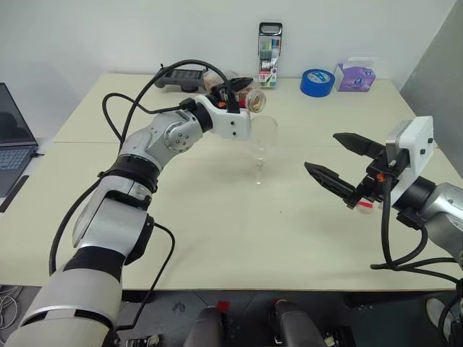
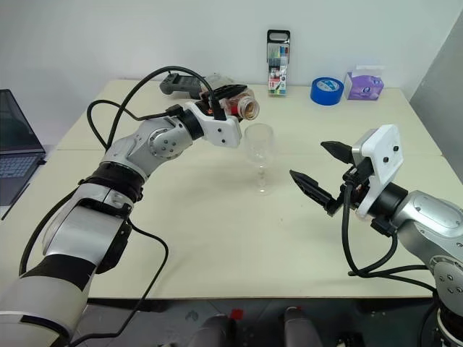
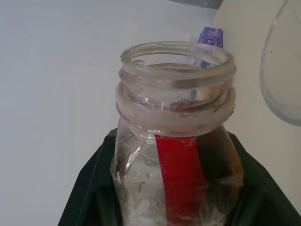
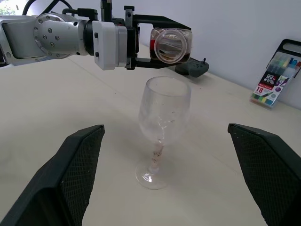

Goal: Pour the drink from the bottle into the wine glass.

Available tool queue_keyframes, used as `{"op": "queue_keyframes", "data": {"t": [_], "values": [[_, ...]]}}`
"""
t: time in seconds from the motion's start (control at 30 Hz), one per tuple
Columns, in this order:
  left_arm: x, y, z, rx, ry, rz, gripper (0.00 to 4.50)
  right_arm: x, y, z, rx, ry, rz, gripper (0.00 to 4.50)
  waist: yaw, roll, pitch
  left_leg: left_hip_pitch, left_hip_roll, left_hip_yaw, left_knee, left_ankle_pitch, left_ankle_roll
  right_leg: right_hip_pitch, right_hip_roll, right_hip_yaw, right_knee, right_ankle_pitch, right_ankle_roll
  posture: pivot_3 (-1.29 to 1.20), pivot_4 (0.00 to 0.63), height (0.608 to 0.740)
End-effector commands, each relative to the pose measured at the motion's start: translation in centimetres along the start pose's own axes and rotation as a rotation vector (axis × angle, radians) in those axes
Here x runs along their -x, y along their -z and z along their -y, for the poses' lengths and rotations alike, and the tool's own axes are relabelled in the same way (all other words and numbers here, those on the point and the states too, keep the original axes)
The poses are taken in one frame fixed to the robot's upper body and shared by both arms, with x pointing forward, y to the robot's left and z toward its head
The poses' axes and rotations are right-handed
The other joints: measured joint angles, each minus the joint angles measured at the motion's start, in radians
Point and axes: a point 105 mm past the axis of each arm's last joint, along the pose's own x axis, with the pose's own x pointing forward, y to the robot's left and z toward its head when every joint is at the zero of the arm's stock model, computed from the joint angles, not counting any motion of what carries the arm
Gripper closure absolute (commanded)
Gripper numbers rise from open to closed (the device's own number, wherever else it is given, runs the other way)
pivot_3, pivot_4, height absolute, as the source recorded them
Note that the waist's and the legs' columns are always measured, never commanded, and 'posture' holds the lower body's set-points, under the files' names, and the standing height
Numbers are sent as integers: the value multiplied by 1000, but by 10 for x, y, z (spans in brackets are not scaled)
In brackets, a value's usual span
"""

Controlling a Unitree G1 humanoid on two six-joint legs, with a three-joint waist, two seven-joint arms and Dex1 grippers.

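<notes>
My left gripper (image 1: 241, 90) is shut on the bottle (image 1: 254, 99), a small clear one with a red label strip (image 3: 178, 174). The bottle lies tipped on its side, and its uncapped mouth (image 4: 171, 45) sits just above the rim of the wine glass (image 1: 262, 141). The drink (image 3: 218, 157) shows dark inside the bottle. The clear stemmed wine glass (image 4: 163, 113) stands upright on the table, with droplets on its bowl and a reddish trace in the stem. My right gripper (image 1: 322, 152) hangs open to the right of the glass, pointing at it and touching nothing.
At the table's far edge stand a marker pack (image 1: 270, 45), a blue tape roll (image 1: 317, 82) and a purple tissue box (image 1: 355, 76). A black controller (image 1: 181, 76) lies at the back behind my left gripper. A laptop (image 1: 11, 141) sits off the left side.
</notes>
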Motion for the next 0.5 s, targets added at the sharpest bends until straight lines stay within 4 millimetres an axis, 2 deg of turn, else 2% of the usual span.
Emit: {"op": "queue_keyframes", "data": {"t": [0.03,0.5], "values": [[-3,-5,-27,-79,-63,27,2542,1,-7,1,31,17,32,0,0,0,0,0,0,0,0,0,0,0,0,0,0,0,0,0,150,740],[-2,-1,-30,-154,-67,19,2542,2,-7,5,38,20,32,0,0,0,0,0,0,1,0,0,0,0,0,0,0,0,0,0,150,740]]}}
